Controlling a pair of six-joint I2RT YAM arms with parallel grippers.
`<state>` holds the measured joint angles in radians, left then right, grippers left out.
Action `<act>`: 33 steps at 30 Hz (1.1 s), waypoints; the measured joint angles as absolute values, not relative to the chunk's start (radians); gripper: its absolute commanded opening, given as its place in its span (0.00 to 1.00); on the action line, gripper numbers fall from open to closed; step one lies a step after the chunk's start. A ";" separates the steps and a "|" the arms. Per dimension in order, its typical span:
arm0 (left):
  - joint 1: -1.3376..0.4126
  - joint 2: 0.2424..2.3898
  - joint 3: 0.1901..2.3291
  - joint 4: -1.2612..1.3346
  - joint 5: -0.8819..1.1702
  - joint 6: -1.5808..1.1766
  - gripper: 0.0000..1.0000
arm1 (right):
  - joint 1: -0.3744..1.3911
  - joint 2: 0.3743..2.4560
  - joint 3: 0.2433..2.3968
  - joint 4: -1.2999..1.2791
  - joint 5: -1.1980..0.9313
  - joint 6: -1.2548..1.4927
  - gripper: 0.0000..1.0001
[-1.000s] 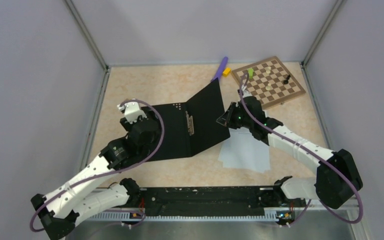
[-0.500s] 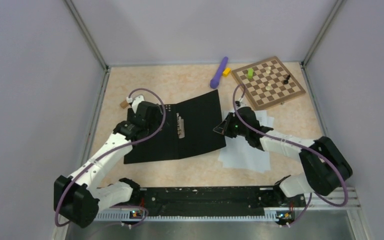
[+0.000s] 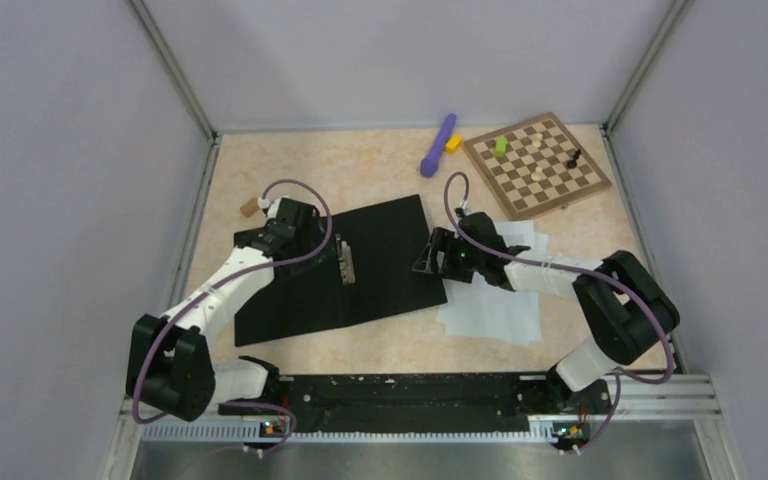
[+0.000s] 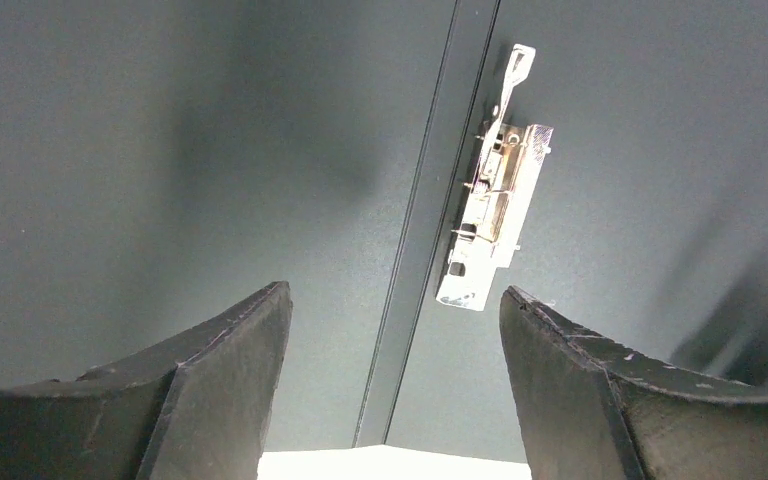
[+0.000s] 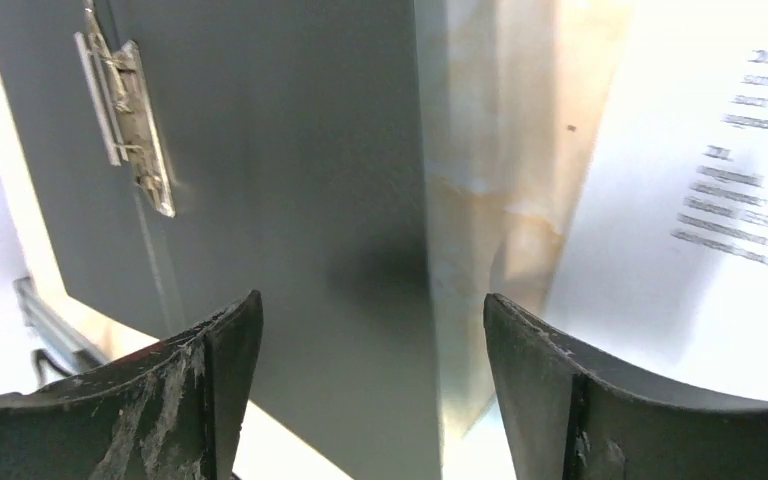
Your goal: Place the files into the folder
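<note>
Folder opened flat, files not yet inside.

The left gripper is held spread and empty over the left part of the folder, which is laid open with its black inner faces up and its metal clip beside the spine. The right gripper is likewise spread, with nothing pinched, at the folder's right edge. The files are seen on the table just right of the folder (possibly touching its edge; the arm hides the seam). Opening is judged done; lifting the sheets, laying them inside and closing remain.
</note>
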<state>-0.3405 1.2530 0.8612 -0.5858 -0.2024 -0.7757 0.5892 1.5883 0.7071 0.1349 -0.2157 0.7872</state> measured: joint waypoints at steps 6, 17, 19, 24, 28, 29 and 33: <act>-0.340 1.322 0.862 -0.576 -0.173 -0.760 0.82 | 0.593 1.459 0.724 -0.082 -0.110 0.691 0.90; -0.336 1.418 0.971 -0.584 -0.142 -0.710 0.85 | 0.300 1.149 0.786 -0.365 0.082 0.524 0.97; -0.336 1.422 0.995 -0.585 -0.122 -0.700 0.86 | 0.161 1.141 0.778 -0.381 0.078 0.510 0.97; -0.377 1.428 1.046 -0.593 -0.064 -0.664 0.86 | 0.031 1.191 0.747 -0.423 0.038 0.491 0.98; -0.516 1.483 1.143 -0.588 0.004 -0.655 0.86 | -0.065 1.242 0.700 -0.400 -0.046 0.487 0.99; -0.551 1.507 1.170 -0.579 0.025 -0.656 0.86 | -0.091 1.253 0.685 -0.393 -0.063 0.486 0.99; -0.669 1.657 1.301 -0.524 0.121 -0.671 0.85 | -0.129 1.288 0.646 -0.382 -0.108 0.482 0.99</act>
